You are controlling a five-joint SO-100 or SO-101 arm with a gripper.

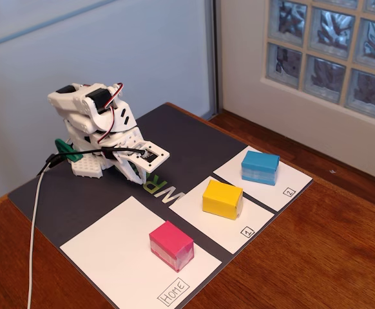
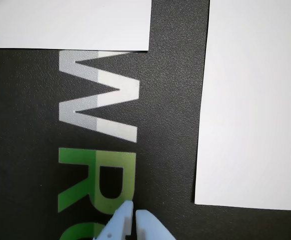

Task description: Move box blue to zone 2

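While the pink block sits nearest on the Home panel, the yellow block rests further back on the panel marked 1. Beyond it, the box blue already lies on zone 2, at the far right. Folded at the left of the dark mat, the gripper hovers over the mat's lettering, its jaws pressed together and empty. That box looks light, stiff and smooth-sided; pinching across its two long faces, above the paler band, seems the surest hold.
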